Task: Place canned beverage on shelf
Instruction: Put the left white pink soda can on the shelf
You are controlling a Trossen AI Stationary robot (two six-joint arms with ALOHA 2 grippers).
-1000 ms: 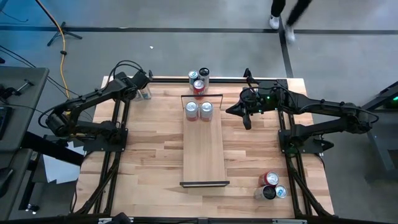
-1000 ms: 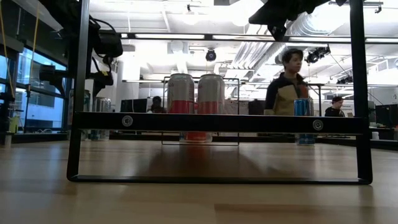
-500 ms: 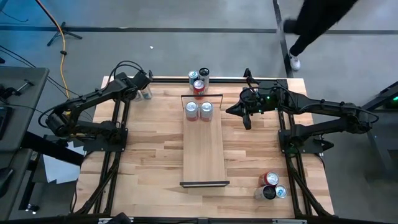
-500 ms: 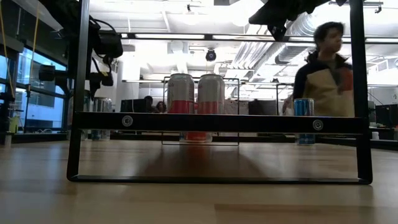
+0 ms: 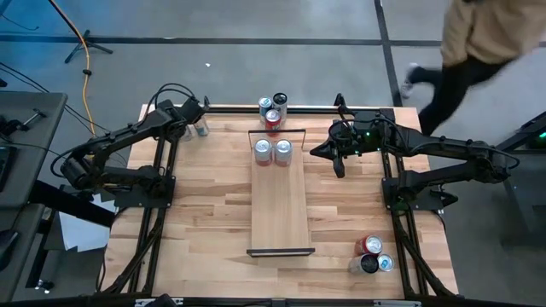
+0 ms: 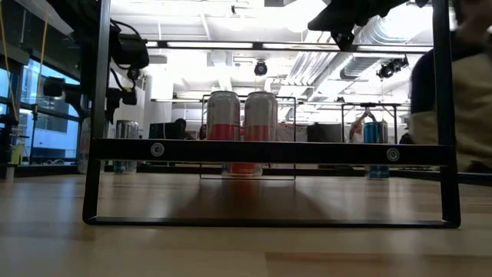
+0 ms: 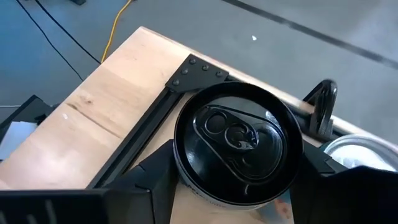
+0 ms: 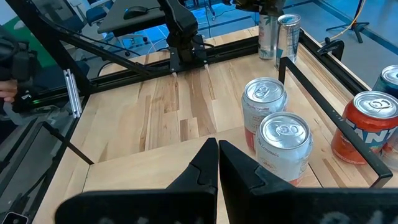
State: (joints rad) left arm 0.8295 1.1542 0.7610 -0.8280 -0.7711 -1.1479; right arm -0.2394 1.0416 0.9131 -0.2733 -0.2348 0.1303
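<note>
Pick-up step: the left claw [image 7: 233,193] grasps a black-topped aluminium can [image 7: 238,144] at the counter's far-left corner. Next: lift, carry to the pale wooden plank shelf [image 5: 279,200]. Right claw [image 8: 217,163] clenched, waiting.

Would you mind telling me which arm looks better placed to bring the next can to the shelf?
Left, probably. The left gripper sits around a black-topped can at the table's far left corner, fingers flanking it. The right gripper is shut and empty, beside the shelf near the two cans on it.
</note>
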